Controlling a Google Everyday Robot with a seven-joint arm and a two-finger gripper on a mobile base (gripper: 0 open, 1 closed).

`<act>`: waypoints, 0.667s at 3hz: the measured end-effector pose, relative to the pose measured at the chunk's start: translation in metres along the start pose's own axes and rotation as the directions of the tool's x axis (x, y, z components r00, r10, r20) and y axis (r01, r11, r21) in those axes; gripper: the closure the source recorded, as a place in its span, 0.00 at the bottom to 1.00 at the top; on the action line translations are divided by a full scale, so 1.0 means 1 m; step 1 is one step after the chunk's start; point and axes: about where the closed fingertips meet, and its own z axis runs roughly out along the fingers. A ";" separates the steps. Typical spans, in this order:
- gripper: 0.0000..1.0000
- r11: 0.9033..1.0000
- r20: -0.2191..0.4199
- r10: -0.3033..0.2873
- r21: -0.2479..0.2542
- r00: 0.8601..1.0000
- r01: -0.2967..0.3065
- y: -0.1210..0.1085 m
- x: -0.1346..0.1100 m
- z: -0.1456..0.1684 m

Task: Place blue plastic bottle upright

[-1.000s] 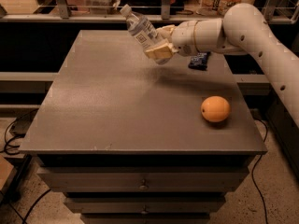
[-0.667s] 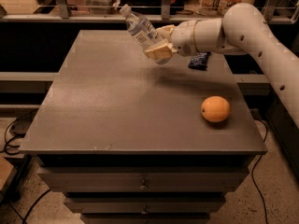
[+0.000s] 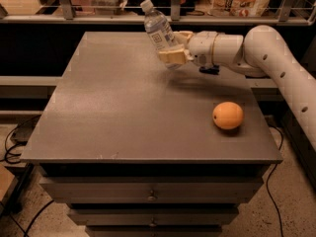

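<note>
The blue plastic bottle (image 3: 159,30) is clear with a white cap and a pale label. It is held in the air above the far middle of the table, tilted with its cap up and to the left. My gripper (image 3: 174,52) comes in from the right on a white arm and is shut on the bottle's lower body. The bottle's base shows below the fingers (image 3: 172,58).
An orange (image 3: 227,115) lies on the grey table (image 3: 118,117) at the right, near the front. A small dark wrapper (image 3: 209,70) lies behind the arm at the far right. Drawers sit under the table. Railings and cables surround it.
The bottle has tipped a little more toward upright in the gripper, its cap rising. The gripper has shifted slightly. The orange has not moved.
</note>
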 end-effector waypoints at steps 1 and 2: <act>1.00 0.999 0.054 0.023 0.028 0.998 -0.024 -0.006 0.001 -0.009; 1.00 0.998 0.077 0.032 0.051 0.996 -0.037 -0.010 0.002 -0.018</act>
